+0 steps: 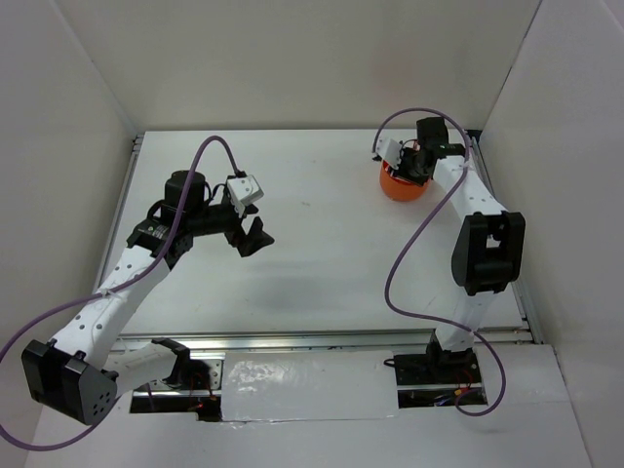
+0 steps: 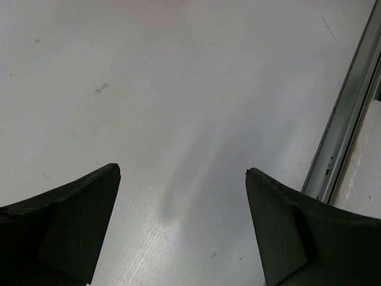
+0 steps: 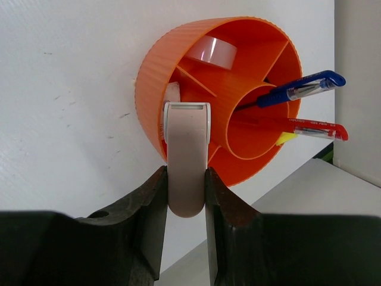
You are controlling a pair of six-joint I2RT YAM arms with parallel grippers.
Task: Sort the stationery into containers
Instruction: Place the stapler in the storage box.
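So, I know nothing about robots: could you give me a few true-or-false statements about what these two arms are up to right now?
1. The right gripper is clamped on a beige block. True.
2. The left gripper holds a pen. False: it is open and empty above the table.
3. The orange tub has a blue pen and a red pen in it. True.
4. The orange tub stands beside the left gripper. False: it stands at the far right of the table, by the right gripper.
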